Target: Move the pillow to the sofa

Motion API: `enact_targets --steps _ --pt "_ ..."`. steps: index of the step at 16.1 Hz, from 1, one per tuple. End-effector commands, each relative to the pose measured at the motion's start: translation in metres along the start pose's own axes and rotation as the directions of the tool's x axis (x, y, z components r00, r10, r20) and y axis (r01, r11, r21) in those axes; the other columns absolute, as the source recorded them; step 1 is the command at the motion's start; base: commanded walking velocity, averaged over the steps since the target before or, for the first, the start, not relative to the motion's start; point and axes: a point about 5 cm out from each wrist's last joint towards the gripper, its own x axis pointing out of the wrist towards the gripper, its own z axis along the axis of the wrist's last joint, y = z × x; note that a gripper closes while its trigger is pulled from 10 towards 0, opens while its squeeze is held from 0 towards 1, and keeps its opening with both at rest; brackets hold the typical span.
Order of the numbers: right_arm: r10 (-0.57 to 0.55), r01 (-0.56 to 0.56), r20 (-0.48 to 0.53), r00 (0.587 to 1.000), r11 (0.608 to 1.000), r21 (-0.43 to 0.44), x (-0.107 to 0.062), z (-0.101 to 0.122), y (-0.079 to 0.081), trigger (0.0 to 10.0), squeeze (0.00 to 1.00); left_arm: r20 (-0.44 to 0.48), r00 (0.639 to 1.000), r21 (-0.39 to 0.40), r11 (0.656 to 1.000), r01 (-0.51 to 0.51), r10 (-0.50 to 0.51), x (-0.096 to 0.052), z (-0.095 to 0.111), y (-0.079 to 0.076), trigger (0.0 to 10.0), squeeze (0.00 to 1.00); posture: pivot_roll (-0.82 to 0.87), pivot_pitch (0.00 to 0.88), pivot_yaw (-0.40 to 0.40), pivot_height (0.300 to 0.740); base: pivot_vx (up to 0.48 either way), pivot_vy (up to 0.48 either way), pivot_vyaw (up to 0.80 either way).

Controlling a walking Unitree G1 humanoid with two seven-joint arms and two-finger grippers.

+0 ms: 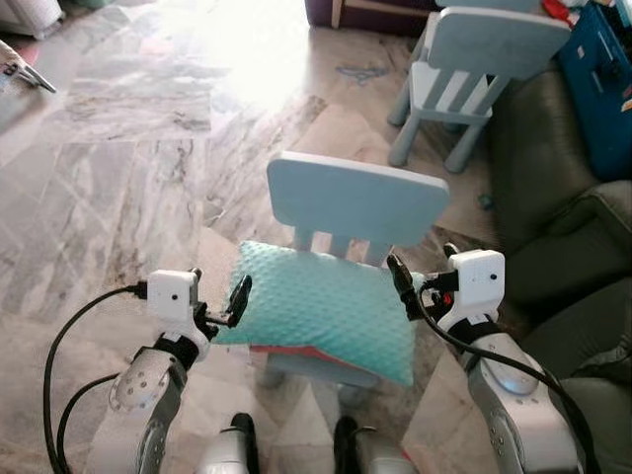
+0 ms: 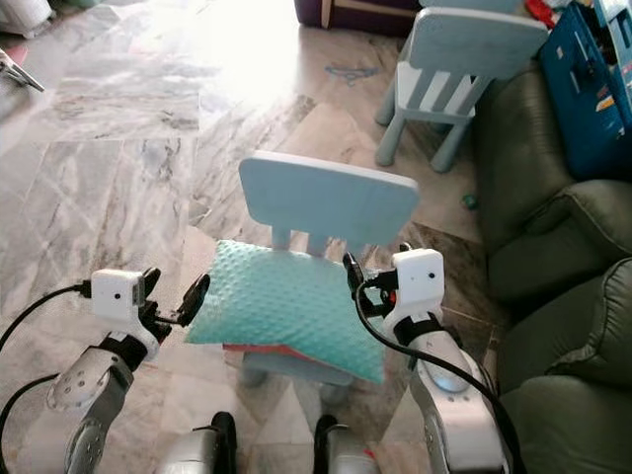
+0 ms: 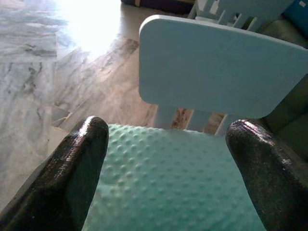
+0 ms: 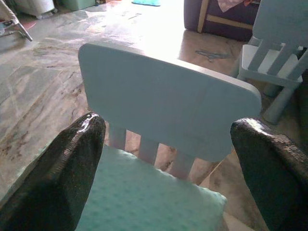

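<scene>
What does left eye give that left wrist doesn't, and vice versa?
Left eye view: both grippers flank the pillow, left gripper at one side edge, right gripper at the other, and the dark green sofa lies to the robot's right past a second blue chair.
Left wrist view: the black fingers spread wide over the pillow's dotted fabric, seen close.
Both: the teal pillow on the light blue chair, on marble floor.
</scene>
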Motion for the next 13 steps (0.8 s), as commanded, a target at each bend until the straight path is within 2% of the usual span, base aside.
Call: enact_targets --steps 1,13 --pt "-0.011 0.011 -0.022 1.000 1.000 0.001 -0.002 -0.005 -0.002 10.0 0.00 -0.032 0.999 -0.012 1.000 0.000 0.000 -0.003 -0.007 0.002 10.0 0.00 -0.02 0.255 -0.058 0.740 0.000 0.000 0.00" --pt "-0.014 0.014 -0.014 1.000 0.999 0.048 -0.008 -0.005 0.003 10.0 0.00 -0.049 0.999 0.012 1.000 0.008 -0.007 -0.015 -0.016 0.004 10.0 0.00 -0.02 0.280 -0.051 0.740 0.000 0.000 0.00"
